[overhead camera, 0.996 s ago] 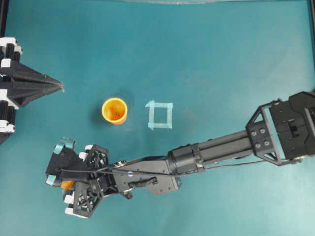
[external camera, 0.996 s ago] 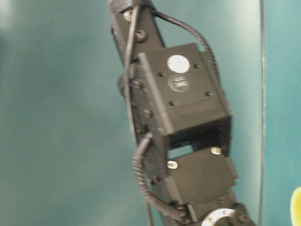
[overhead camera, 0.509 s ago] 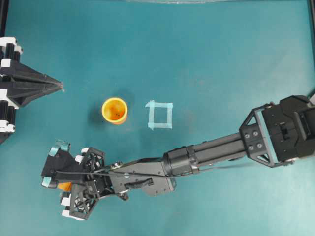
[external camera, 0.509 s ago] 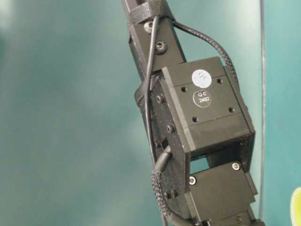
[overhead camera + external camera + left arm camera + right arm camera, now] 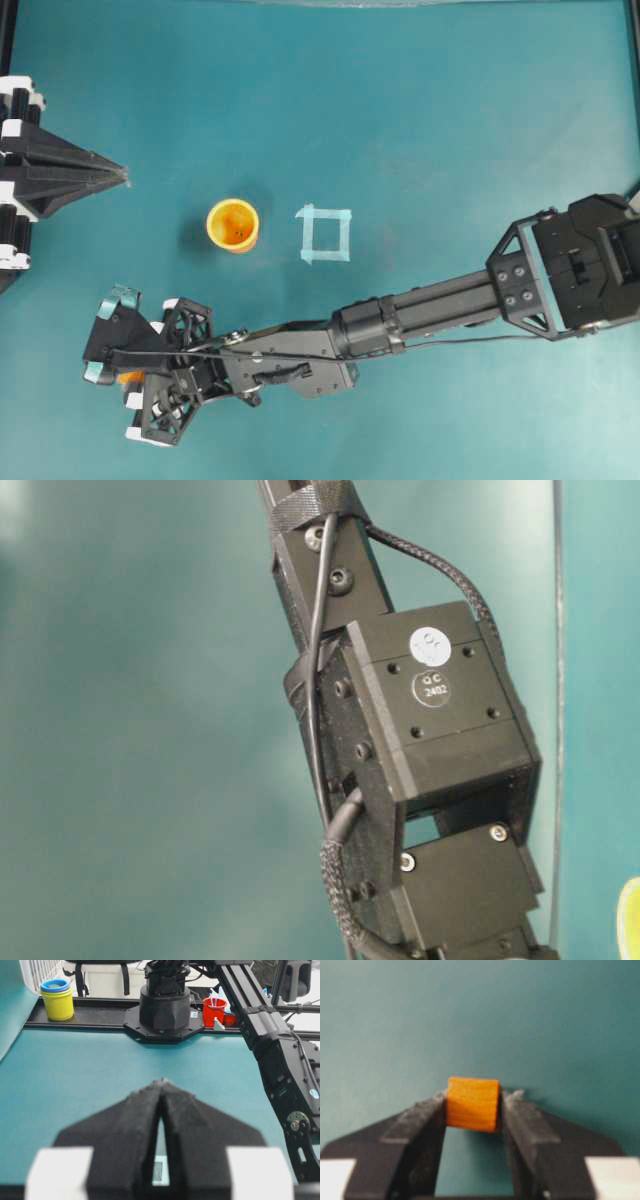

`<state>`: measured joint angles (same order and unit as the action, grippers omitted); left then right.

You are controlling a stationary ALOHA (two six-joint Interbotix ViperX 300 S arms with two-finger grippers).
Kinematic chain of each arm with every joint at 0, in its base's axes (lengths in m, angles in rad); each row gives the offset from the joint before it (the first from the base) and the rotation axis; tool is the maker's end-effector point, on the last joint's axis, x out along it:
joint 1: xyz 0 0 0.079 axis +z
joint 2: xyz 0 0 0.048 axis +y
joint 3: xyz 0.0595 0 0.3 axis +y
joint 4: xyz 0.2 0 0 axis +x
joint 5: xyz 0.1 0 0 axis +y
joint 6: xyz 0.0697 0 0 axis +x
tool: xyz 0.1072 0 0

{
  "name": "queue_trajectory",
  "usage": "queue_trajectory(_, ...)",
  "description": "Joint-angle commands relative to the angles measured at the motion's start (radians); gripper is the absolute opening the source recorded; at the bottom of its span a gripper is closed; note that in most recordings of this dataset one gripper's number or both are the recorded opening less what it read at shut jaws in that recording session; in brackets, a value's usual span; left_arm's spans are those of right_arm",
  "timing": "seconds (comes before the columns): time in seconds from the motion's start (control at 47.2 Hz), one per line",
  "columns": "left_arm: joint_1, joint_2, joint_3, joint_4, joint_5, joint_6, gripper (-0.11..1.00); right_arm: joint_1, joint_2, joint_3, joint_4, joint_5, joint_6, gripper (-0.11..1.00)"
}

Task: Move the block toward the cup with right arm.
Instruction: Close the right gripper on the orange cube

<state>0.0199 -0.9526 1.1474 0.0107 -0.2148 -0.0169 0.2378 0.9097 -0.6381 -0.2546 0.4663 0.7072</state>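
The block (image 5: 131, 377) is a small orange cube at the table's lower left, mostly hidden under my right arm's wrist in the overhead view. In the right wrist view the block (image 5: 472, 1104) sits between my two black fingers, which touch both its sides. My right gripper (image 5: 127, 381) is shut on it, low over the table. The yellow-orange cup (image 5: 233, 224) stands upright above and to the right of the block, well apart from it. My left gripper (image 5: 122, 178) is shut and empty at the left edge, its pointed tip (image 5: 161, 1081) over bare table.
A pale blue tape square (image 5: 326, 234) lies just right of the cup. My right arm's long boom (image 5: 430, 310) crosses the lower right of the table and fills the table-level view (image 5: 420, 730). Stacked yellow cups (image 5: 59, 1000) and a red cup (image 5: 215, 1010) stand off the table.
My right arm has reached a little further left with the block between its fingers, then held nearly still. The cup and my left arm have not moved.
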Motion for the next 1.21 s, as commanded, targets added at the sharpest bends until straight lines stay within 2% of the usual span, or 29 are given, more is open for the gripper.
queue_trajectory(0.0, 0.002, 0.003, -0.028, 0.002, -0.006, -0.002, 0.01, 0.003, -0.037, -0.026, -0.005, -0.005, 0.000, 0.43)
queue_trajectory(0.191, 0.002, 0.005, -0.028, 0.002, -0.006, -0.002, 0.01, 0.003, -0.078, -0.026, -0.011, -0.003, -0.011, 0.43)
queue_trajectory(0.509, 0.002, 0.003, -0.028, 0.002, -0.006, -0.002, 0.01, 0.003, -0.173, -0.025, -0.107, 0.017, -0.017, 0.41)
queue_trajectory(0.975, 0.002, -0.029, -0.031, 0.002, 0.032, 0.000, 0.01, 0.003, -0.275, -0.021, -0.124, 0.083, -0.017, 0.41)
queue_trajectory(1.187, 0.002, -0.044, -0.032, 0.002, 0.055, 0.000, 0.01, 0.003, -0.321, -0.009, -0.160, 0.130, -0.017, 0.41)
